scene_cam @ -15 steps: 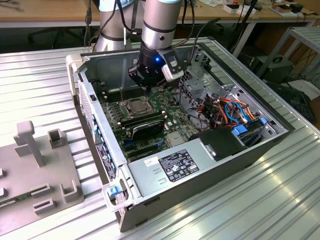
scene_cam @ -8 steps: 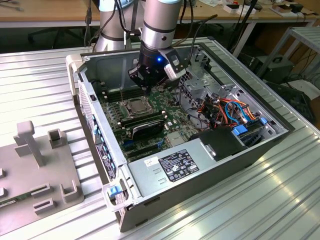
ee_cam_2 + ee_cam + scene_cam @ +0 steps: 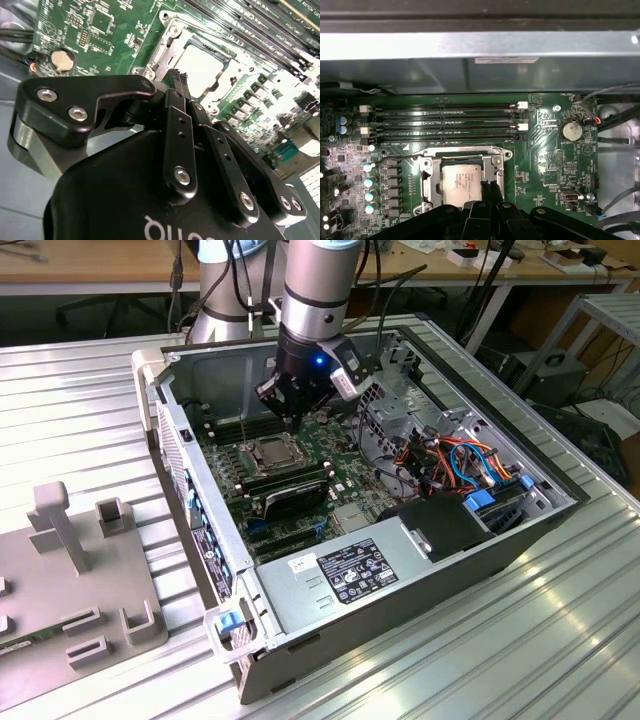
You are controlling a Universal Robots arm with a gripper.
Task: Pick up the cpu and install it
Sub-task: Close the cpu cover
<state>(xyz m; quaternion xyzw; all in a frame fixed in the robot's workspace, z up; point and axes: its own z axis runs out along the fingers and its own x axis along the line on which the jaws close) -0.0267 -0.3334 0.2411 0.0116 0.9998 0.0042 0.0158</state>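
Above centre in the exterior view, the gripper (image 3: 291, 423) hangs over the cpu (image 3: 272, 452), jaws nearly together and empty, since the chip looks already seated.

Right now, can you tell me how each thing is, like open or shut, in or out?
Computer case, lying on its side, open, cover off.
Chip, sitting flat in its socket on the green board.
Socket frame, down around the chip; latched or not, cannot tell.
End effector, shut, holding nothing, at the chip's edge.
Blue light on the arm, on.
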